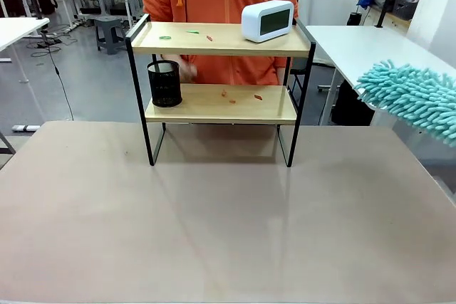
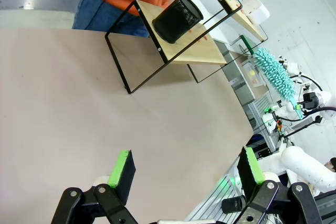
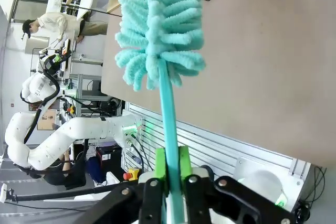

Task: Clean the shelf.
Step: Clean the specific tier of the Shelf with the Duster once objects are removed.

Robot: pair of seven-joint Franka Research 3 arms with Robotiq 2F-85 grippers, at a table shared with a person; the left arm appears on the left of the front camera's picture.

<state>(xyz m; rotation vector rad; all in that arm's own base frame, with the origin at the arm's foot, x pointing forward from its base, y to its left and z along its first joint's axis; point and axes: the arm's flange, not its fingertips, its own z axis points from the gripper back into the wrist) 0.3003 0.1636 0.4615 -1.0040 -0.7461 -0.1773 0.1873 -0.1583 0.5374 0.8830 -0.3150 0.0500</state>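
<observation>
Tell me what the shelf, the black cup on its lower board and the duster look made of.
Shelf: light wood or wood-look laminate boards, matte with faint grain; the thin black frame is likely painted metal. Black cup: wire mesh with see-through holes, probably metal. Duster: fluffy teal chenille strands, probably microfibre, on a smooth teal handle that looks plastic.

We see bright, even room light. The shelf [image 1: 214, 105] casts a soft, faint shadow on the table [image 1: 214, 233] just below it. The front view is sharp; both wrist views bend lines toward their edges.
</observation>
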